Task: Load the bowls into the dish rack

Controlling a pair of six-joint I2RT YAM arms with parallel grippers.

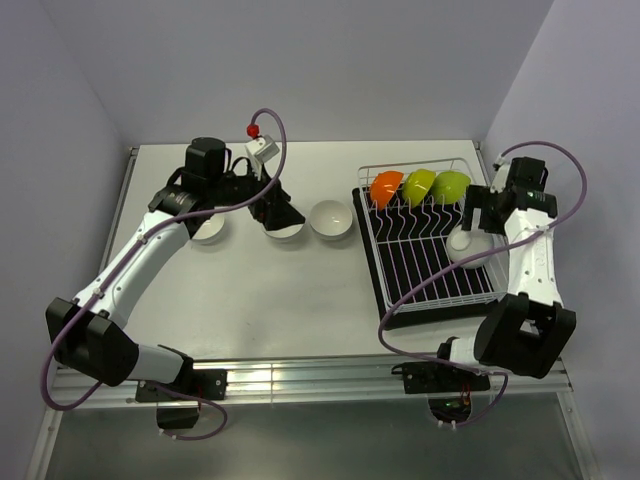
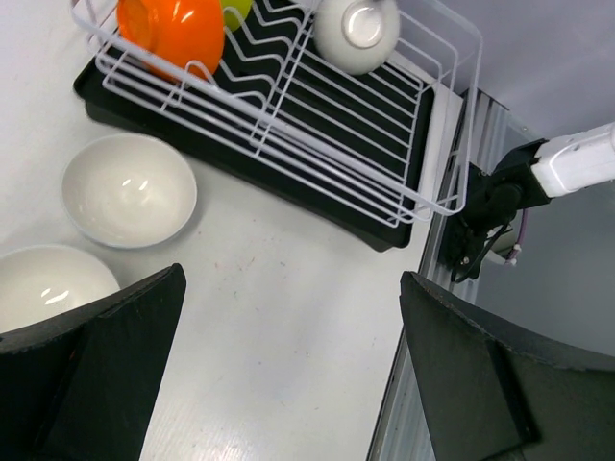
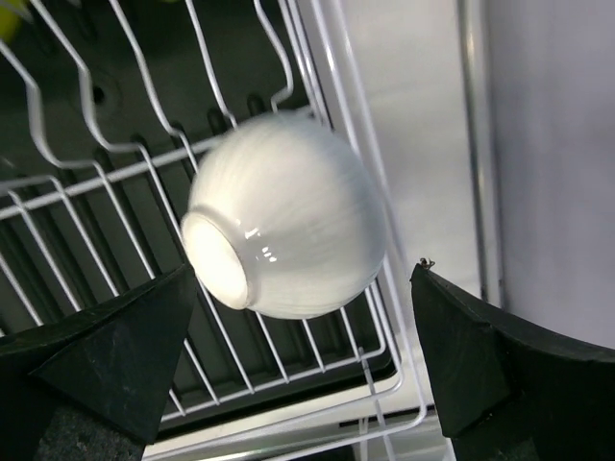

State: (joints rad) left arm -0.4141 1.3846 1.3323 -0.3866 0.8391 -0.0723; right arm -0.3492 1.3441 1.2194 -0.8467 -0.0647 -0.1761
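The white wire dish rack (image 1: 430,262) on its black tray holds an orange bowl (image 1: 386,187) and two lime green bowls (image 1: 419,185) (image 1: 451,184) on edge at its far end. A white bowl (image 1: 468,247) lies tilted by the rack's right side. My right gripper (image 1: 479,214) is open just above it; in the right wrist view the bowl (image 3: 288,230) lies free between the spread fingers (image 3: 96,355). Three white bowls stand on the table (image 1: 331,220) (image 1: 287,231) (image 1: 208,231). My left gripper (image 1: 279,212) is open and empty over the middle one.
The left wrist view shows two table bowls (image 2: 130,190) (image 2: 48,283), the rack (image 2: 317,125) and the right arm's base (image 2: 490,206). A metal rail (image 1: 300,378) runs along the table's near edge. Walls close in the back and the right side.
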